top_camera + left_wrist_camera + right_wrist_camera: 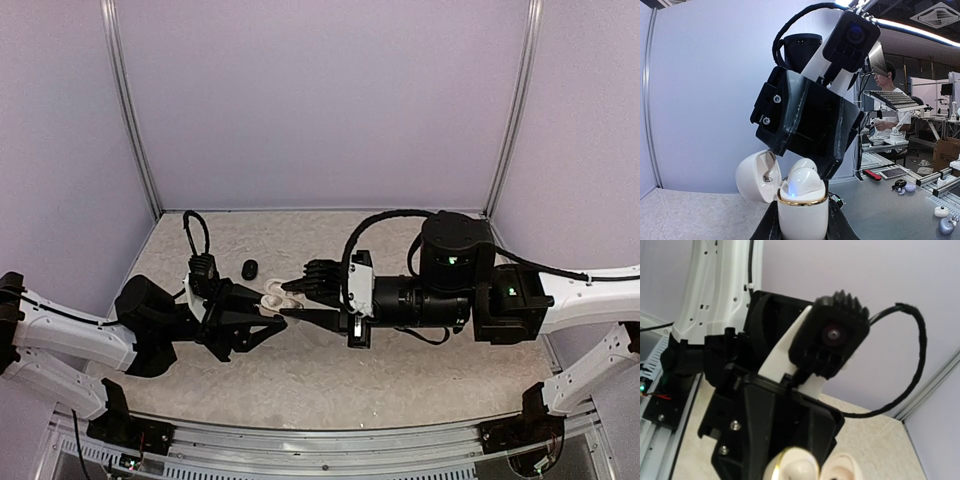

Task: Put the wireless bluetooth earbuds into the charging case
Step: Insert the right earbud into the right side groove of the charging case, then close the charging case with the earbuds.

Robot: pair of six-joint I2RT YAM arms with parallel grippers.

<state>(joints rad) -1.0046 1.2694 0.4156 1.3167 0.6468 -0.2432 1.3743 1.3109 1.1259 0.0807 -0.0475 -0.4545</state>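
Black and rounded, a small object [249, 267] is seen lying alone on the table, just beyond the left gripper [270, 303] and apart from it; whether it is a bud or a pod cannot be told. The right gripper [290, 300] is brought in from the opposite side, tip to tip with the left one. In the left wrist view its black block looms directly over the case and stands behind the case's mouth. The right gripper's jaws are parted partway; whether anything is pinched there cannot be told. The pale, mottled tabletop [400, 380] is enclosed by plain lavender walls [320, 100] with aluminium corner posts [130, 110], and a metal rail [320, 445] runs along the near edge. The white oval charging case [802, 210] with a gold rim is clamped at its base between the left gripper's jaws, closed partway upon it and held above the table. Its long axis runs along those fingers, its mouth is turned toward the right gripper, and its hinged lid [757, 175] is swung open to one side. Two white rounded domes [801, 181], one lit by a small blue light, fill the mouth; whether these are the earbuds or part of the case cannot be told.
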